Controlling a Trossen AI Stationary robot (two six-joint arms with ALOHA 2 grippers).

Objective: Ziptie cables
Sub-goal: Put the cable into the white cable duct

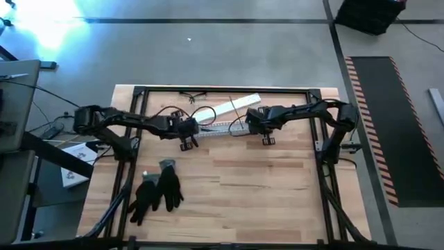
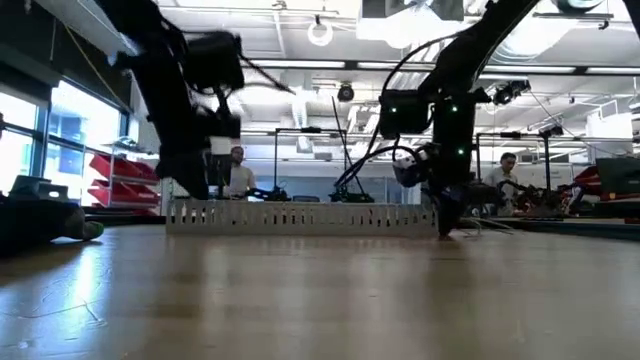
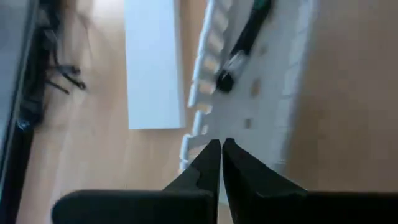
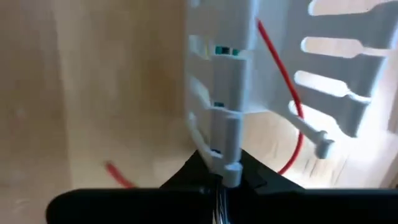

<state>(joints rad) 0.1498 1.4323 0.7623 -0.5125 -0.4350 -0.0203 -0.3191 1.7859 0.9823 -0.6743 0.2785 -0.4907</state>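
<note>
The left claw (image 3: 221, 152), pressed closed and empty, hovers at the left end of the white slotted channel (image 1: 220, 126). The right claw (image 4: 225, 177) pinches a channel rib. The cables (image 1: 239, 119) lie inside; a tug could drag the channel and spill them.

table (image 1: 263, 187): pale wood planks, slightly glossy | channel (image 2: 300, 215): white slotted plastic | gloves (image 1: 156, 191): black cloth

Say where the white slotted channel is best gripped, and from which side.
Probably one slotted side wall, from above: the white slotted channel lies open side up, its thin walls standing upright. The right gripper seems to pinch one wall tab.
</note>
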